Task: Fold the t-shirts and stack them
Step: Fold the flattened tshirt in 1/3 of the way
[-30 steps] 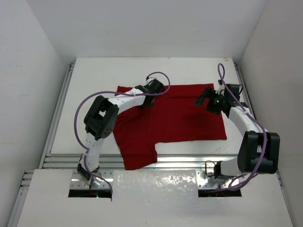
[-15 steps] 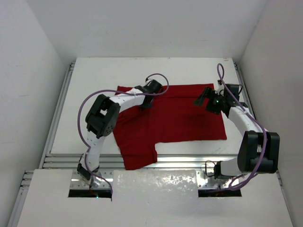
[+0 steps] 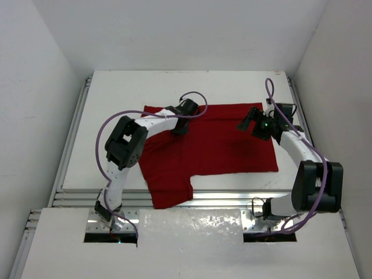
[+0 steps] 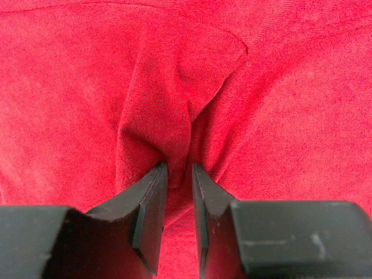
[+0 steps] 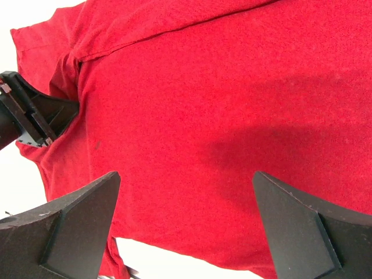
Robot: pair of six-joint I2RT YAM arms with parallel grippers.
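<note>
- While the left gripper [image 4: 179, 168] sits low on the t-shirt [image 3: 221, 145], its jaws are only a slit apart w/ a raised tuck of cloth between the tips. Can't tell if that's clamped or already slack.
- Vs a sec ago: top view shows the left wrist barely moved, same spot nr the shirt's far edge, left of centre. Cloth outline unchanged, nothing lifted.
- Right gripper [image 5: 186, 174] is wide open, holds nothing, and hovers over the shirt's far-right area. It hasn't moved, no contact seen.
- Shirt lies spread on the table [image 3: 116, 93], mostly flat, one sleeve pointing to the near edge on the left.
- Meaning, imo: far side and its sleeve already folded over onto the body, nothing stacked. Pinch looks shallow; if it's letting go, expect a re-grab before any further fold. Right side needs its own hold first.
</note>
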